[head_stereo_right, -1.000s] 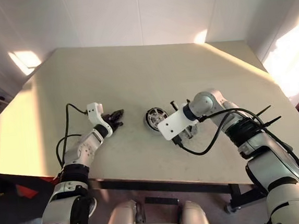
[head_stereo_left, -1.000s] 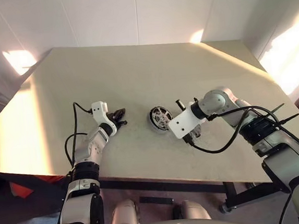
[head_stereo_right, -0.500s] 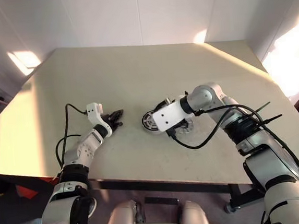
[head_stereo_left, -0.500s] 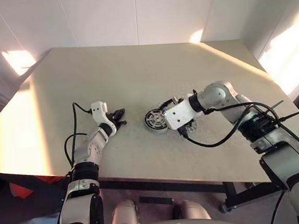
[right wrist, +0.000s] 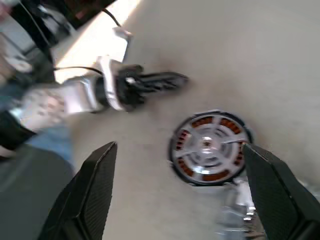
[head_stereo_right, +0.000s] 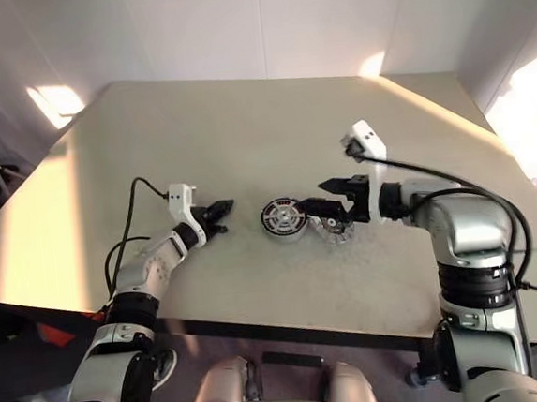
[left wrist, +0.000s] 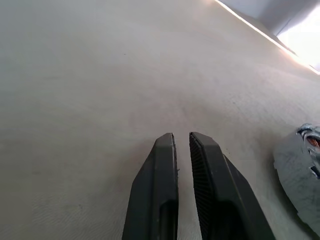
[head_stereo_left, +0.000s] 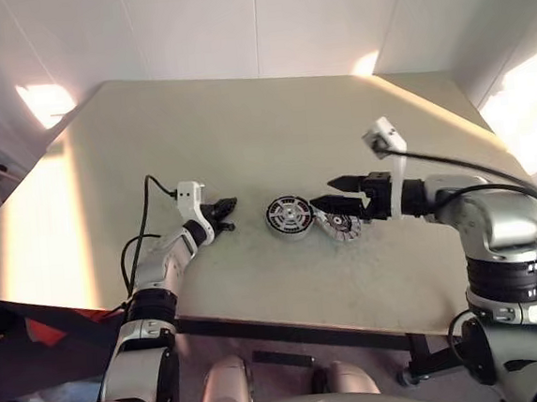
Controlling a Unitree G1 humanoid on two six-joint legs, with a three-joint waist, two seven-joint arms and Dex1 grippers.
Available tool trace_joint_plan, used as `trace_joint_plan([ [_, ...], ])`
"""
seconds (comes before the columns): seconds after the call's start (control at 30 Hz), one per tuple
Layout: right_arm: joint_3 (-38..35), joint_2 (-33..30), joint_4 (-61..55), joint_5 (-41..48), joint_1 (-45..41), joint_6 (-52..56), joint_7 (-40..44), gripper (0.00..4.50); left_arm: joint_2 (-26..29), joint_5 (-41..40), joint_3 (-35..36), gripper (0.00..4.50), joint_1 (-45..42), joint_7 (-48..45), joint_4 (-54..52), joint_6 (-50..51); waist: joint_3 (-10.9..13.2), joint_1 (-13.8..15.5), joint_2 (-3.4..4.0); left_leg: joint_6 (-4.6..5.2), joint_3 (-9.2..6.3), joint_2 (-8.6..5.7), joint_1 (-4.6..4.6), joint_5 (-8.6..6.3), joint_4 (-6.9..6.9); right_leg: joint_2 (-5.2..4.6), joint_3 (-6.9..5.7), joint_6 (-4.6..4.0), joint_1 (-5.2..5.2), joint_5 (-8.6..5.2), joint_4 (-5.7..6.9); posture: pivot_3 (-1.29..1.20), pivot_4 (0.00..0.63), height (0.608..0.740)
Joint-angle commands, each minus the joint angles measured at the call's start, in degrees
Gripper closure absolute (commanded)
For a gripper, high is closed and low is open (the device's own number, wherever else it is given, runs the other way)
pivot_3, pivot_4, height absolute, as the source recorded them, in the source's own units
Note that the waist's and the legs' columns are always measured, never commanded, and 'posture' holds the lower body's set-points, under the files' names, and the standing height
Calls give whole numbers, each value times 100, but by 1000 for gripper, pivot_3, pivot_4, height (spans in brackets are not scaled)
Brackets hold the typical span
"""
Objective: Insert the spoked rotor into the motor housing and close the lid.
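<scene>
- Beige table carries the work; two motor parts lie near its middle, between the two arms.
- Motor housing: round, squat, dark puck lying flat, open face up. In the right wrist view the copper-red windings ring a silvery centre.
- Second round part lies just beside the housing on its right, seemingly touching it. Silver-grey with dark slots, tilted rather than flat. Reads as the lid; whether the spoked rotor is with it or under it I cannot tell.
- Right gripper hangs above that second part, clear of the table, pointing toward the housing and the left arm. Fingers spread wide, one above the other in the head views; nothing between them.
- Right wrist view: the two black fingers stand far apart at either side, with the housing framed in the gap and apart from both.
- Left gripper sits low over the table to the left of the housing, near it but not touching, tips aimed past it.
- Left wrist view: the fingers are drawn nearly together, a thin slit between them, gripping nothing. Bare table surface lies ahead, and the edge of a round part shows at the side.
- Black cable loops from the left wrist back along the forearm.
</scene>
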Motion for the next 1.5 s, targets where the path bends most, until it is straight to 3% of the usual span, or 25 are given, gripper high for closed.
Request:
trace_joint_plan([
  [0.03,-1202,574,-363,789,183,932,-709,53,72,163,-154,3987,-419,-226,380,-104,0,42,-1,-7,0,1,3,3,0,0,-1,0,1,0,1,0,0,740],
  [0.13,-1865,1047,-398,1662,650,937,-1598,53,89,239,-228,3987,-635,-366,641,-148,0,116,-2,-27,0,-1,22,13,-4,-2,0,42,19,-24,-5,0,0,740],
  [0.3,-2182,1446,-494,2902,1479,937,-3102,53,115,351,-309,3987,-700,-517,747,-164,0,121,-1,-54,0,-18,37,28,-48,-12,1,47,19,-26,-16,0,0,740],
  [0.67,-2201,975,-386,4945,2494,937,-4921,53,202,424,-392,3987,-566,-623,546,-38,-3,134,3,-92,-3,-33,48,52,-118,-17,1,53,12,-39,-33,0,0,740],
  [1.17,-1962,1318,596,4612,2079,-6,-6077,53,274,507,-508,3987,-291,-593,140,129,-6,111,3,-99,-3,-33,53,56,-119,-17,1,54,15,-39,-32,0,0,740],
  [1.5,-1517,1348,1048,4410,1544,-949,-6346,53,251,532,-544,3987,-330,-548,158,116,-6,109,4,-112,-3,-33,56,64,-119,-18,1,54,15,-39,-25,0,0,740],
])
